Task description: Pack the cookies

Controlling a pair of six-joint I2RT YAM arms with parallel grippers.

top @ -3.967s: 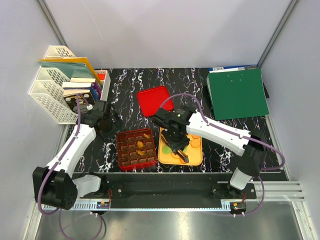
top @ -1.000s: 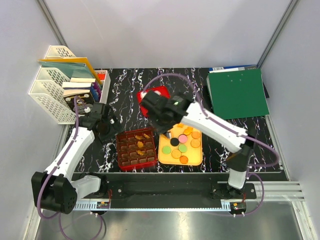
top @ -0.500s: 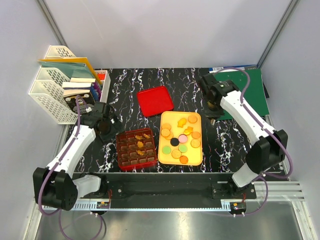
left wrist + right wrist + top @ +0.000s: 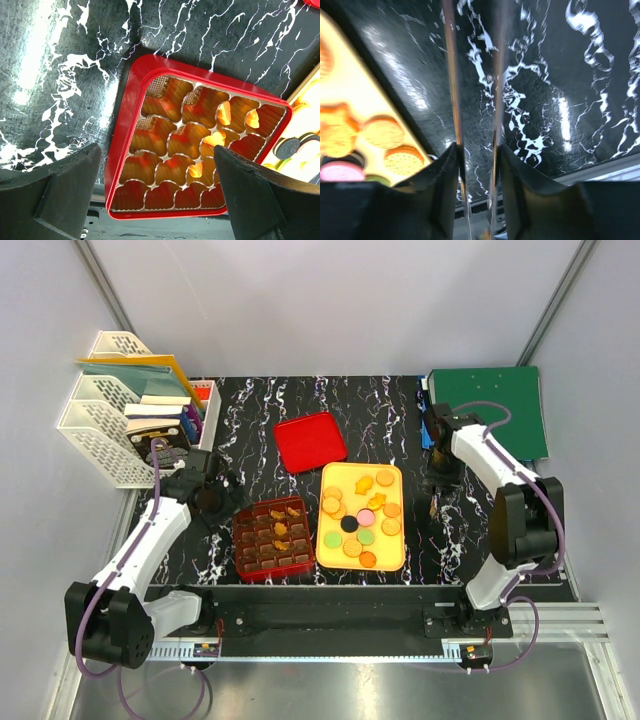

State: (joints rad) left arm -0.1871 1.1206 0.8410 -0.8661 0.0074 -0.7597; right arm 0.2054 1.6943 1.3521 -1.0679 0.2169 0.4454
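Observation:
Several cookies [image 4: 360, 520], mostly orange with green, pink and black ones, lie on the yellow tray [image 4: 352, 480]. A few orange cookies [image 4: 283, 530] sit in cells of the red grid box [image 4: 240, 540]. My right gripper [image 4: 434, 485] hangs over the black table right of the tray. In the right wrist view this gripper [image 4: 479, 148] is shut on metal tweezers [image 4: 451, 85], with tray cookies [image 4: 382, 132] to the left. My left gripper [image 4: 215, 495] is left of the box. It [image 4: 157, 152] stands open over the box rim [image 4: 125, 120], holding nothing.
A red lid [image 4: 310, 441] lies behind the box and tray. A green binder [image 4: 488, 410] sits at the back right, close to my right arm. White file racks [image 4: 105, 420] with folders stand at the back left. The table's near edge shows in both wrist views.
My right arm has swung from over the tray across to the table right of the tray, tweezers still in its grip. The green binder has shifted back and right. The left arm barely moved.

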